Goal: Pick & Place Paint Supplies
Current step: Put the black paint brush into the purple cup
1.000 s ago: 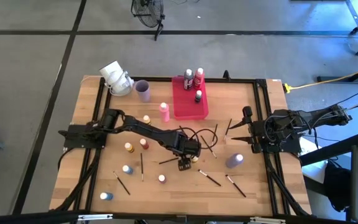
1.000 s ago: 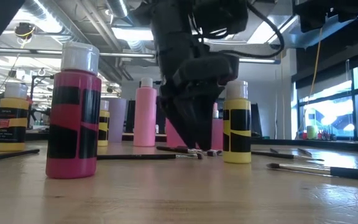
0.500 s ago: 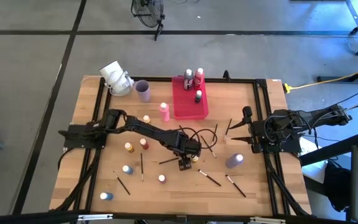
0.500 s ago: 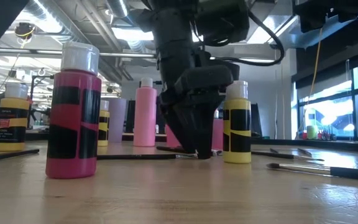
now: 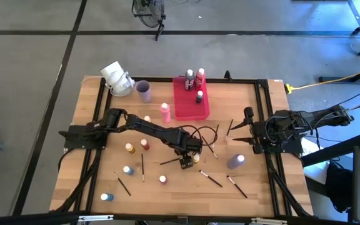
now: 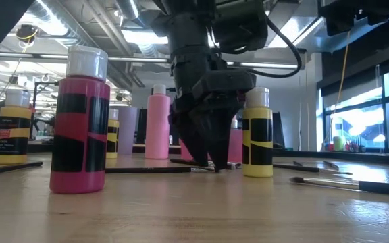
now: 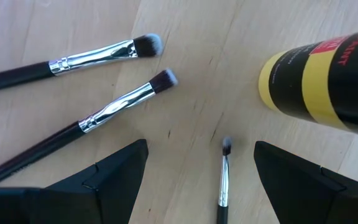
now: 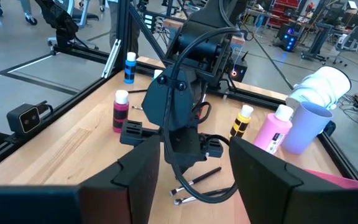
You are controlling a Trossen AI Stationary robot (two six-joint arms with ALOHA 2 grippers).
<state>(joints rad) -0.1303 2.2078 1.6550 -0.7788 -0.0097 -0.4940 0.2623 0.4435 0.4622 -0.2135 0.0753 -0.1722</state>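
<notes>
My left gripper (image 5: pixel 185 164) (image 6: pixel 211 160) points down, open, just above the table's middle. In the left wrist view its fingers stand either side of a thin dark pale-tipped paintbrush (image 7: pixel 224 177) lying flat on the wood, without touching it. Two thicker brushes (image 7: pixel 120 102) lie beside it, and a yellow-and-black paint bottle (image 7: pixel 319 81) (image 6: pixel 257 138) stands close by. More small bottles (image 5: pixel 127 169) and brushes (image 5: pixel 210 180) are scattered over the near half of the table. My right gripper (image 5: pixel 245 128) (image 8: pixel 194 180) waits open near the right edge.
A pink-red tray (image 5: pixel 192 109) at the far middle holds three bottles. A lilac cup (image 5: pixel 144 91) and a white object (image 5: pixel 117 79) stand at the far left. A pink bottle (image 5: pixel 165 112) stands near the tray. A purple bottle (image 5: pixel 235 161) sits toward the right. A magenta bottle (image 6: pixel 80 128) stands close to the low camera.
My left gripper has stayed low over the brushes and has turned slightly about its wrist. The brushes and bottles have not moved.
</notes>
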